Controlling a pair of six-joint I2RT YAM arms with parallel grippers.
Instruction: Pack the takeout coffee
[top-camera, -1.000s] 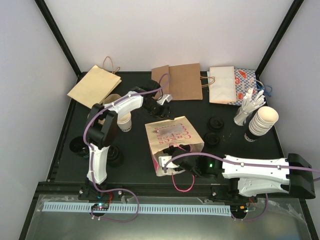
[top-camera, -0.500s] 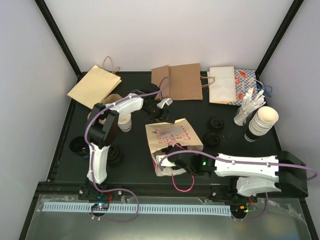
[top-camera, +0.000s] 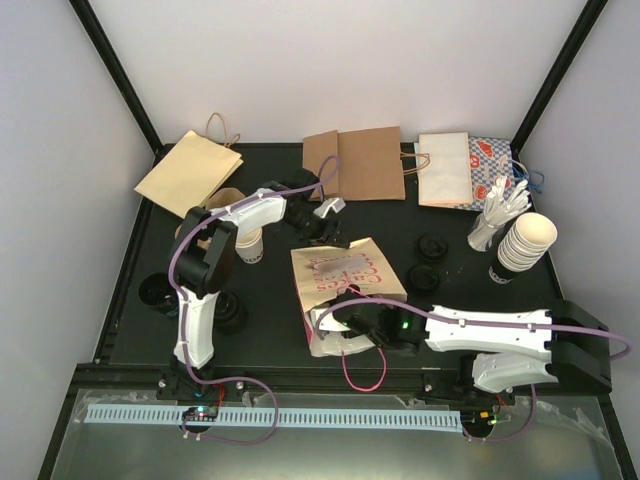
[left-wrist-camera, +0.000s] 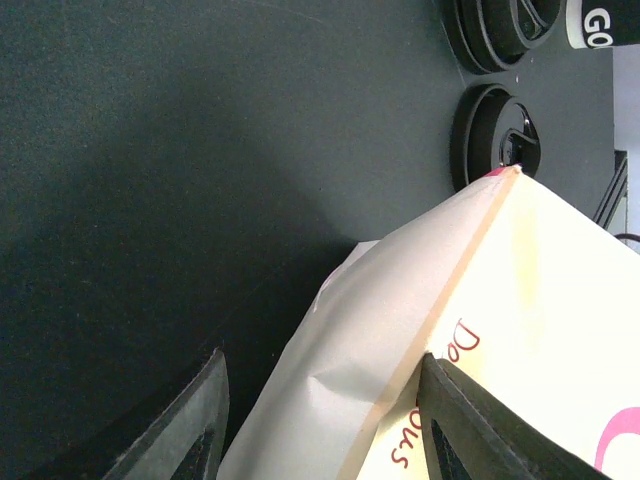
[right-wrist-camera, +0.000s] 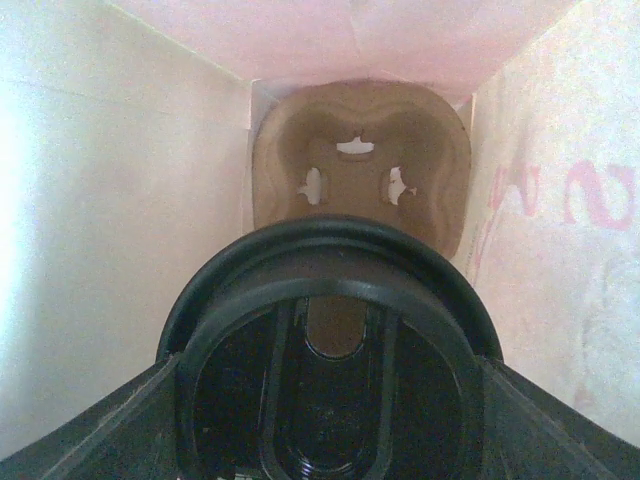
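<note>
**A lid inside the bag, a cup out on the worktop**

Nearest you, the right hand (right-wrist-camera: 330, 400) is hidden from above. The overhead view shows only its arm running into the near mouth of the white bag (top-camera: 350, 262), which lies on its side in the middle of the worktop (top-camera: 270, 300). Only the right wrist view sees inside. There the fingers are clamped on a black lid (right-wrist-camera: 330, 250) that fills the gap between them. Beyond it, a brown moulded carrier (right-wrist-camera: 360, 190) sits against the bag's closed end. You cannot tell whether a cup hangs under that lid.

A paper cup (top-camera: 250, 246) stands upright on the worktop left of the bag, just beside the left arm (top-camera: 245, 212), which covers part of it. Neither wrist view shows it.

At the bag's far end, the left hand (left-wrist-camera: 320, 410) straddles a corner of the paper, fingers apart with the fold between them. You cannot tell whether they pinch it. The left wrist view also catches two loose lids (left-wrist-camera: 497, 140), one cropped at the top edge, and a lettered cup (left-wrist-camera: 600, 20) cut off at the corner.

Farther right stands a stack of cups (top-camera: 527, 240). Flat paper bags (top-camera: 365, 165) line the far edge.
</note>
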